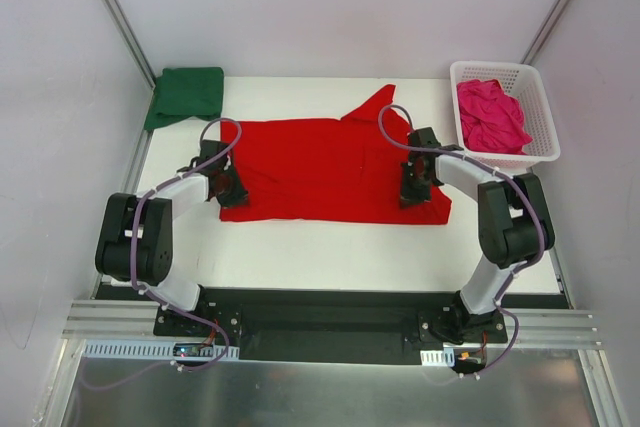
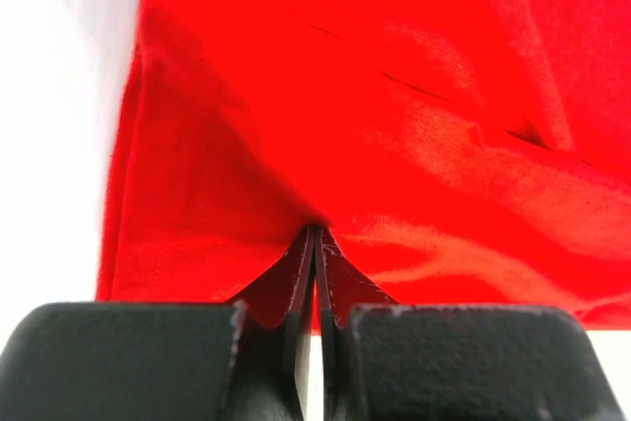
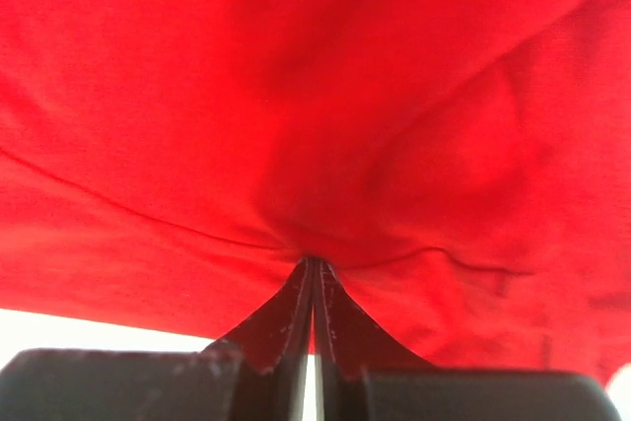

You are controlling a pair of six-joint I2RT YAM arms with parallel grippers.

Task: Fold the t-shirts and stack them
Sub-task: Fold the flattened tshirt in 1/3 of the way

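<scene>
Now the red t-shirt [image 1: 330, 167] lies spread on the table [image 1: 300, 242], the left gripper [image 1: 231, 190] pinching its left side and the right gripper [image 1: 414, 192] pinching its right side. The green t-shirt [image 1: 187, 94] sits at the far left corner, the pink t-shirt [image 1: 490, 115] in the basket [image 1: 545, 137].

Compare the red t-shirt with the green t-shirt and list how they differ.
The red t-shirt lies spread wide across the middle of the table; the green t-shirt sits folded small at the far left corner. The left gripper and right gripper are shut on the red t-shirt; nothing touches the green t-shirt. Both are plain cloth, outside the basket.
</scene>
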